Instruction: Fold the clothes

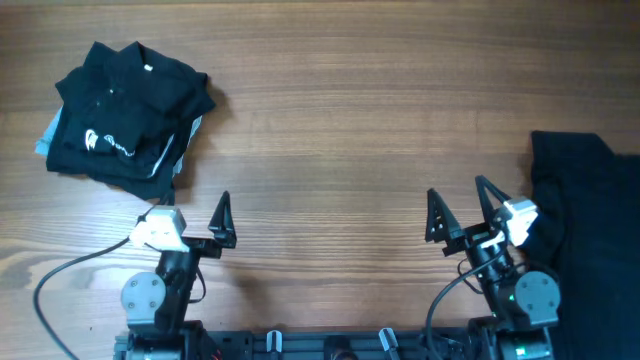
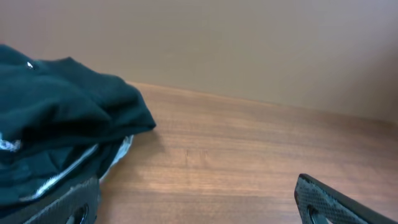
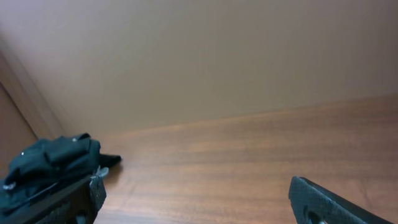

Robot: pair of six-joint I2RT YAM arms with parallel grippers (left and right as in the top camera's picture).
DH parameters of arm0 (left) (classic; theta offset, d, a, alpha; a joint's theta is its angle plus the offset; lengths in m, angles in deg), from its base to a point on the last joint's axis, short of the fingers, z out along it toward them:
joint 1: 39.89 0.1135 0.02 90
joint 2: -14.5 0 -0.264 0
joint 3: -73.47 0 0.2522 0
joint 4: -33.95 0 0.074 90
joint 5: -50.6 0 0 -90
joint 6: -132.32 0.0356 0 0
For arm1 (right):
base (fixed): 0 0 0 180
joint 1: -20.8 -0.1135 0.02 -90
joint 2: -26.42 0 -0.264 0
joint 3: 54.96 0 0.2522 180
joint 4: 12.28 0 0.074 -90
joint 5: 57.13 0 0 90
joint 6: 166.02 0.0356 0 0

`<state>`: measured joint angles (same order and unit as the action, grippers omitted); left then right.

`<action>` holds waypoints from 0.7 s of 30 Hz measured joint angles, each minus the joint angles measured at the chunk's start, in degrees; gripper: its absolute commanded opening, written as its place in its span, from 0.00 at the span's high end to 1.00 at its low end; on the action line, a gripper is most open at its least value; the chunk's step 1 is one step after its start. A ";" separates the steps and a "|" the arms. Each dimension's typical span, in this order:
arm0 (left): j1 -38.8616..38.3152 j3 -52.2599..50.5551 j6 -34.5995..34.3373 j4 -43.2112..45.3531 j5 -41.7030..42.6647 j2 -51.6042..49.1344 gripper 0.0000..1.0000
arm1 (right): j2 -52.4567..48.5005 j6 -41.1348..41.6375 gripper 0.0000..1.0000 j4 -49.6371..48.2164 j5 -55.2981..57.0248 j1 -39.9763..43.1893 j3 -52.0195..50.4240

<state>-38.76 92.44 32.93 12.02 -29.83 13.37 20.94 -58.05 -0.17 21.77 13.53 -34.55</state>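
Pile of folded black shirts (image 1: 125, 115) at far left; another black garment (image 1: 590, 230), unfolded, flat at the right edge

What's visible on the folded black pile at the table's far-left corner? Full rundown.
The folded pile is soft black fabric and looks like several garments stacked. The top one shows a collar toward the far edge, with a small white neck label inside it and a white logo print near its left side. A pale layer peeks out from under the black at both side edges. The stack is slightly askew and lies flat on the wooden table. Only the table touches it.
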 measured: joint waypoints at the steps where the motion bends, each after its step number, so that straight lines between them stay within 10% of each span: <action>1: -0.02 2.01 0.00 -1.01 -0.68 -0.44 0.00 | -2.01 -0.17 0.00 1.90 0.00 -0.02 2.78; 13: -0.02 31.71 -3.65 -19.61 0.04 -38.82 0.00 | -56.89 -1.16 0.00 34.53 -1.99 0.00 50.84; 21: -0.02 48.15 -4.07 -26.10 8.39 -57.94 0.00 | -73.68 -0.55 0.00 38.95 -4.33 1.55 58.12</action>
<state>-38.78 140.59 28.87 -14.07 -21.44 -44.57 -52.74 -58.59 38.78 17.45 15.09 23.57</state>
